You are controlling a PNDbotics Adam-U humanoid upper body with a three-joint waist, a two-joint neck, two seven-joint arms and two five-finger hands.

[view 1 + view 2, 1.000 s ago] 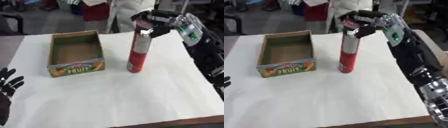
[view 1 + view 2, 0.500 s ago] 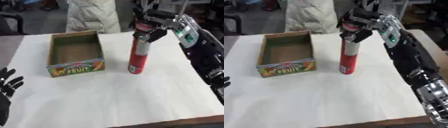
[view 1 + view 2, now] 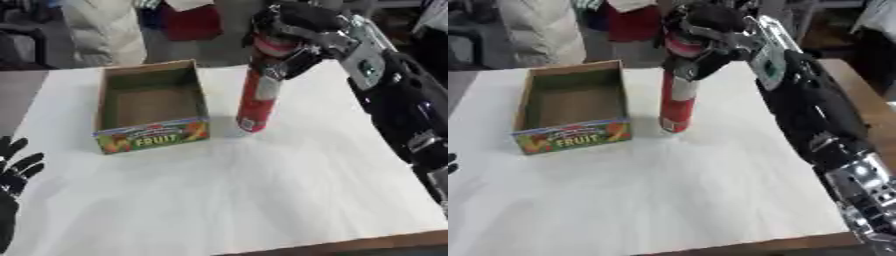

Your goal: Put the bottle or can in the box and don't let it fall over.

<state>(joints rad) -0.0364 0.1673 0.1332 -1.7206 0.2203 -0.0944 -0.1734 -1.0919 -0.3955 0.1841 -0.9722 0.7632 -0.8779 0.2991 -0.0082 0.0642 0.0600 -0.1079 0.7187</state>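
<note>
A tall, slim red can (image 3: 258,97), cylindrical with a smooth printed skin and a pale label band near its upper half, is seen tilted slightly, its top leaning toward the right arm and its base at or just above the white counter (image 3: 262,190). Whether the base is touching cannot be told. Its cap end is wrapped by the curled fingers of the right hand (image 3: 293,30), black with silver parts, so the very top is hidden.

Just beside the can, to its left and not touching it, an open cardboard box (image 3: 150,107) is set: rectangular, brown and matt inside, with a bright printed front panel reading "FRUIT". Its interior is shown bare, its walls upright.

The counter is covered in a plain white sheet, faintly creased, with wide free space in front of the can and box and to the right of them. A wooden edge is glimpsed along the near side and at the far right.

The left hand (image 3: 12,172) is caught at the lower left corner, fingers spread and straight, partly cut off by the frame. The background beyond the counter is blurred.
</note>
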